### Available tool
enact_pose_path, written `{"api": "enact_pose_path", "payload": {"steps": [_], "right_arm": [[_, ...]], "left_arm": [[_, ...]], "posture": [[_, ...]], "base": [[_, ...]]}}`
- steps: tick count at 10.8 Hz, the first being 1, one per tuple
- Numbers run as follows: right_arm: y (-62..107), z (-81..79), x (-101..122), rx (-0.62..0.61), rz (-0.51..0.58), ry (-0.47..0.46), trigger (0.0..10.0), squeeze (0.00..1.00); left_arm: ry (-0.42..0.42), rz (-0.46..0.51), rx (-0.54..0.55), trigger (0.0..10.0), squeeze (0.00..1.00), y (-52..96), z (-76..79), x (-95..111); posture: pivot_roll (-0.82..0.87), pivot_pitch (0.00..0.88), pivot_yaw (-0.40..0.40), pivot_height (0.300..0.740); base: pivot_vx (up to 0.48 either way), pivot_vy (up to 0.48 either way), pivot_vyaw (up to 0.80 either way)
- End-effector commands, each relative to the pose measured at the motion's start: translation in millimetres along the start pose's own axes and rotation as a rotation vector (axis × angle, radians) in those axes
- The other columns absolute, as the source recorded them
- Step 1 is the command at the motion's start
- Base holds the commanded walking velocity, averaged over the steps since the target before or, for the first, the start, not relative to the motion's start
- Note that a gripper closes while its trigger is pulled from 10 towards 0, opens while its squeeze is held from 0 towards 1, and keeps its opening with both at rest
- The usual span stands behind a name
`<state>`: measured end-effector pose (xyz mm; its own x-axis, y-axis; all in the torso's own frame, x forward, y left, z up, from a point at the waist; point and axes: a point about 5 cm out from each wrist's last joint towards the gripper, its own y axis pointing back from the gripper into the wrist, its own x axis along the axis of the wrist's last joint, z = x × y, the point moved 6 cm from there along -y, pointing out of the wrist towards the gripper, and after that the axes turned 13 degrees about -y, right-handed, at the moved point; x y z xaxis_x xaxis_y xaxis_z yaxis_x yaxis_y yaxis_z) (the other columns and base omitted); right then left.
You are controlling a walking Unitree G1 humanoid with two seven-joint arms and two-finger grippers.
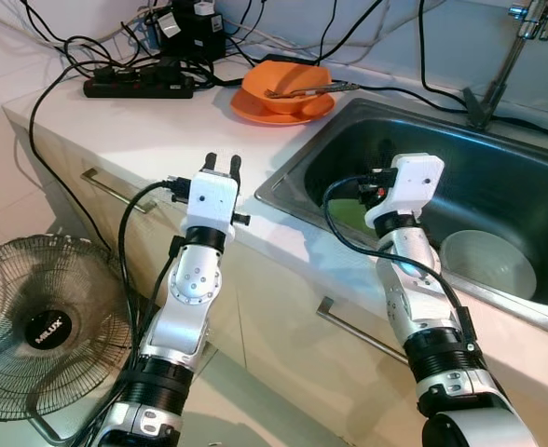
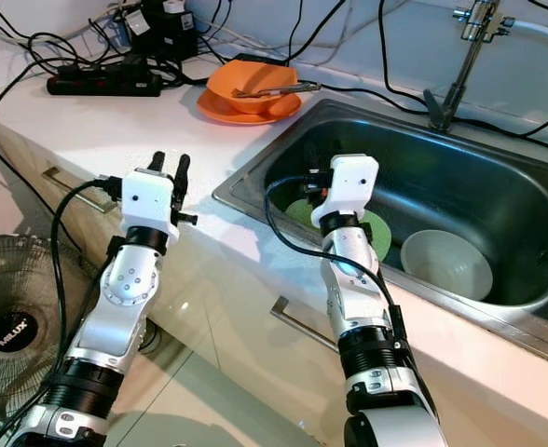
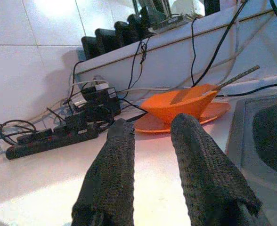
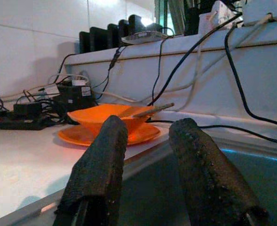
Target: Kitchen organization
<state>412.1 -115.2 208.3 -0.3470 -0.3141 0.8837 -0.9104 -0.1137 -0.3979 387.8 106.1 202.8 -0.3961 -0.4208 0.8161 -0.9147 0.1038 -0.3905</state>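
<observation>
Inspecting the bench, we find an orange bowl [image 1: 286,88] on its orange plate [image 1: 255,110] near the back edge, beside the sink [image 1: 297,172]. Our left gripper [image 1: 223,164] hovers over the front edge, our right gripper [image 4: 148,155] over the sink; both are parted and empty.

Stainless-steel sink [image 1: 498,177] with a dull brushed finish, set in a smooth, glossy white countertop [image 1: 153,140]. Orange bowl [image 1: 286,88] and orange plate [image 1: 255,110] of smooth, slightly glossy plastic. Gripper fingers [image 3: 115,174] clad in rough, matt black textured covering.
</observation>
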Motion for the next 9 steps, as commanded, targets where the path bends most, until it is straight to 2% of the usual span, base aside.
{"api": "enact_pose_path", "payload": {"steps": [1, 9], "right_arm": [[0.7, 3.5, 3.2, -0.011, 0.007, -0.015, 10.0, 0.00], [0.7, 10.8, 2.9, -0.035, 0.001, 0.020, 10.0, 0.00]], "left_arm": [[-0.011, 0.019, 0.012, 10.0, 0.00, -3.1, -1.4, 4.7], [-0.014, 0.026, 0.025, 10.0, 0.00, -6.0, -3.3, 4.6]], "posture": [[0.17, 0.029, 0.005, 0.740], [0.17, 0.041, 0.008, 0.740]], "base": [[0.000, 0.000, 0.00], [0.000, 0.000, 0.00]]}}
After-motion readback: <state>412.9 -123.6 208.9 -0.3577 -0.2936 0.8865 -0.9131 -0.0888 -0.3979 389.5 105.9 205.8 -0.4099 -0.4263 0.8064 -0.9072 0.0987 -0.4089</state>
